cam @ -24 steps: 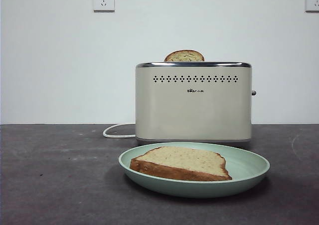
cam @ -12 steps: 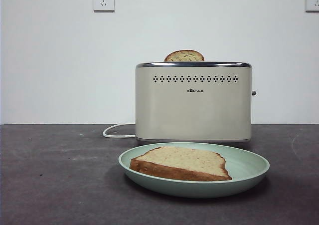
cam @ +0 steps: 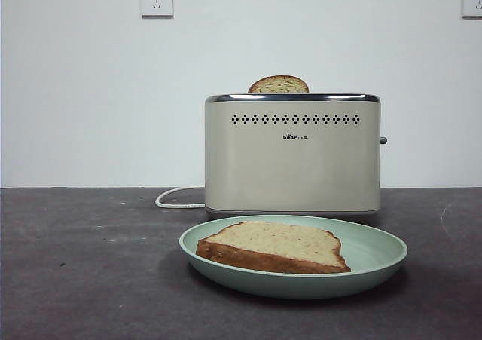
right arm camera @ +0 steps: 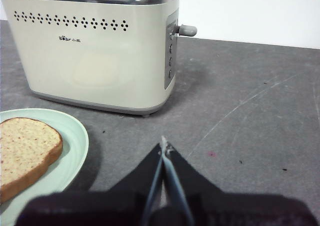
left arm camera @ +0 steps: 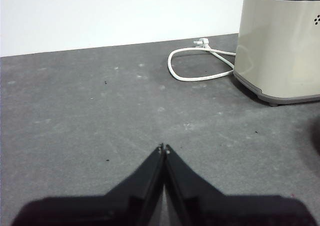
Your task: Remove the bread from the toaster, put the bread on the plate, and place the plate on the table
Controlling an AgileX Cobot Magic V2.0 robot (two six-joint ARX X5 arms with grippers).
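and here's the scene: the bread (cam: 273,246) lies flat in the plate (cam: 376,253), low and centre in the front view, crust edge facing the camera. the plate sits on the surface (cam: 83,264), just in front of the toaster (cam: 292,155), which fills the middle of that frame. a second slice (cam: 278,84) pokes its domed top out of the toaster's slot, above the chrome rim. the white cord (cam: 177,197) curls out from behind the toaster's left side. two wall sockets (cam: 157,0) sit at the top of the frame, one upper left, one at the upper right corner.

neither arm shows in the front view. over on the left wrist view, the left tool (left arm camera: 164,148) has its jaws pressed together, holding nothing, low over bare surface, with the toaster in the upper right of that frame and the cord looped beside it. on the right wrist view, the right tool (right arm camera: 164,146) is likewise closed up tight and empty, hovering over the surface with the plate and bread at the lower left of the frame and the toaster's lever (right arm camera: 186,30) side at upper centre.
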